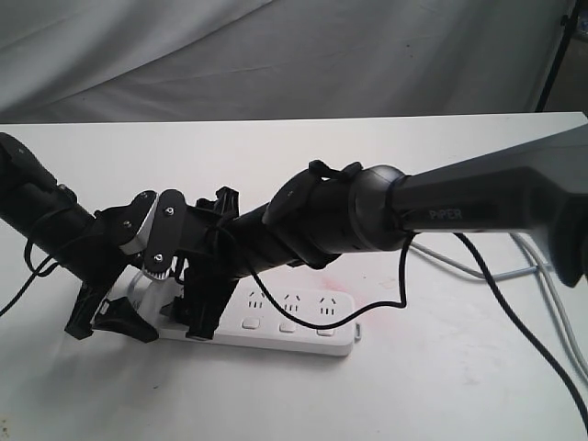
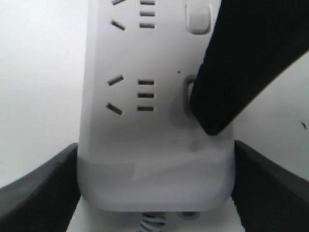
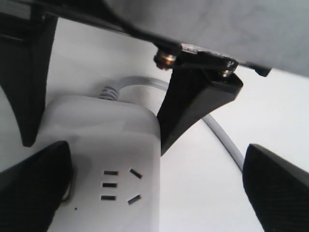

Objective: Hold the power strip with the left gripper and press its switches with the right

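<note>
Left wrist view: the power strip [image 2: 145, 145] lies flat on the white worktop [image 2: 38, 72], clamped across its width near the cord [image 2: 152, 223] by the left claw [image 2: 154, 193]; right claw [image 3: 154, 164] gapes wide, one finger [image 2: 241, 63] on a switch [image 2: 187, 96]; stiff, light, smooth plastic would probably slide unless pinned at the sides.

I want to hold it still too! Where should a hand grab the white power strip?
Grip the power strip at the end with the cord, across its narrow width, from above that end, like the left hand. The sides run straight there, and no switches get covered.
</note>
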Robot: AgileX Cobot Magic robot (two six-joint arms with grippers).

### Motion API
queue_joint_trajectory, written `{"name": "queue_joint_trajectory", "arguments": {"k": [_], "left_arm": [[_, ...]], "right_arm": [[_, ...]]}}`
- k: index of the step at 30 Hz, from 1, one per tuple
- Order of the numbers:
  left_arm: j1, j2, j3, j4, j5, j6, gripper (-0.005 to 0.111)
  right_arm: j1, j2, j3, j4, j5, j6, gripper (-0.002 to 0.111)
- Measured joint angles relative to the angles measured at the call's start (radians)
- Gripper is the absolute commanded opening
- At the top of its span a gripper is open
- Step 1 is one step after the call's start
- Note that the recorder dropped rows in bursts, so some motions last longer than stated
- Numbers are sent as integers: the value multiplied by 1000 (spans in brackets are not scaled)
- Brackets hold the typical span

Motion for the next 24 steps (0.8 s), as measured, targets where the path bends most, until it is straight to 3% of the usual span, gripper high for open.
{"name": "queue_joint_trajectory", "arguments": {"k": [24], "left_arm": [[0,0,0,-2,0,0,0]], "right_arm": [[0,-107,23,-69,80,145,88]]}}
